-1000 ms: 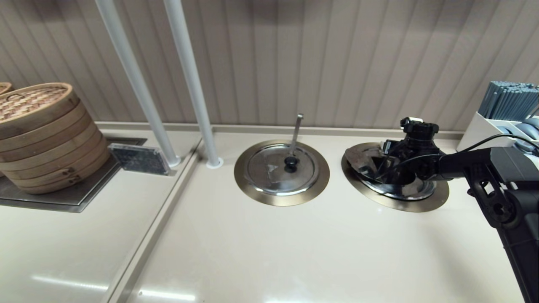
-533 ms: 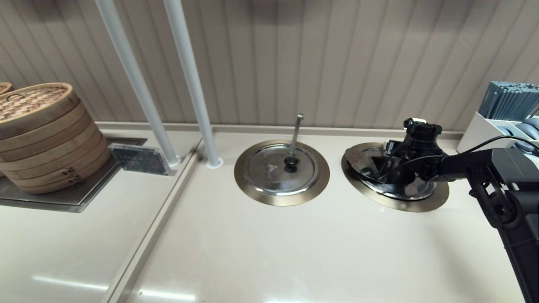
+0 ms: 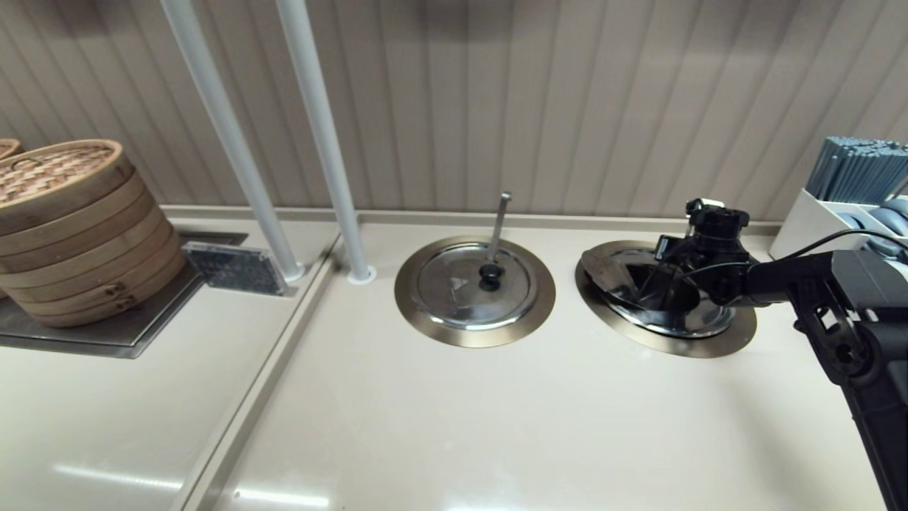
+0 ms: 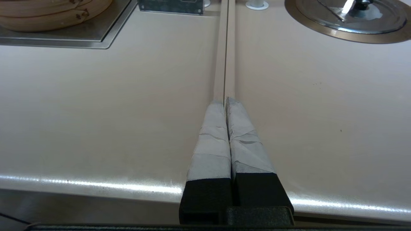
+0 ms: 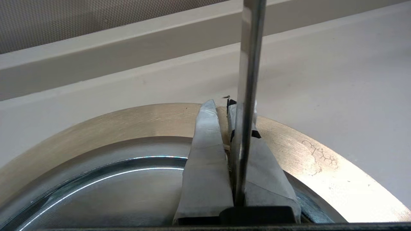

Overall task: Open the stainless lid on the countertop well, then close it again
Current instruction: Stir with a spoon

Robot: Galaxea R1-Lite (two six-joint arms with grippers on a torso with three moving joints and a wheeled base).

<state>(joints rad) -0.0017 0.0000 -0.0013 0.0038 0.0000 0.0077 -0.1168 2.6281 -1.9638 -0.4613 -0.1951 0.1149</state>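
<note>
1. Steel shows first in the head view. The stainless lid (image 3: 681, 319) sits in the countertop well (image 3: 709, 344), with its wedge flap (image 3: 603, 270) seemingly tilted up on the side toward the twin lid (image 3: 474, 284). The right pincer (image 3: 667, 259) hangs over the well's rear half and its arm reaches in from the picture's right edge, so this arm is plainly the right one. The pincer's body hides the knob and the ladle handle.
2. Left wrist view: the left pincer (image 4: 225, 100) is pressed shut on nothing. It is parked over the bench, well apart from the well, which is out of frame.
3. Right wrist view: the right pincer (image 5: 221, 104) is drawn almost together and grips nothing I can make out. Its tips lie above the well's bronze rim (image 5: 128, 125), just past the lid's edge (image 5: 112, 192). The ladle handle (image 5: 249, 96) stands upright just beside one finger, not between the two. Its tip is cut off, and the knob lies behind the pincer, unseen.
</note>
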